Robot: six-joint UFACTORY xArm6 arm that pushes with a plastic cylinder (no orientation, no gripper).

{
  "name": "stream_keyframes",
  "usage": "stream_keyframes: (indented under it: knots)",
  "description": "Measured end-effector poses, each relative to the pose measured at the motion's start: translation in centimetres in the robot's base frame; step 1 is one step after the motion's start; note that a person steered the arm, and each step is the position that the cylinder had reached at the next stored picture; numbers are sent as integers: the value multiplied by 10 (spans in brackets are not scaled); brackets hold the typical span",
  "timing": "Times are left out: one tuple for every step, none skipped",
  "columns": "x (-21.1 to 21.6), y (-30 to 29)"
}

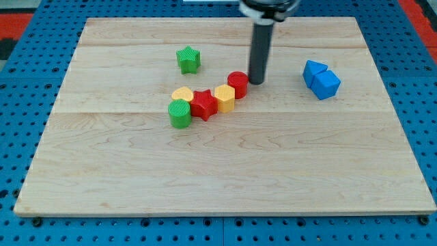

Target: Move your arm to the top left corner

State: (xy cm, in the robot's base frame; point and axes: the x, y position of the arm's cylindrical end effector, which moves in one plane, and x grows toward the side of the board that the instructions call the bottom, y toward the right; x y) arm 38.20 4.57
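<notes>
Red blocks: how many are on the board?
2. The red cylinder sits just left of my tip; the red star lies between two yellow blocks. None seems hidden.

Setting: robotics lab bench. Evidence: a pale wooden board lies on a blue perforated panel with a regular grid of mounting holes; red patches show at the view's top corners. A dark rod, my tip, stands over small coloured test blocks. No household furnishings visible.
</notes>
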Motion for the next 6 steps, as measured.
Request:
stream_keyframes:
  knots:
    - [-3, -38]
    - [-15, -72]
    - [21, -46]
    - [39, -67]
    - [64, -77]
    - [84, -49]
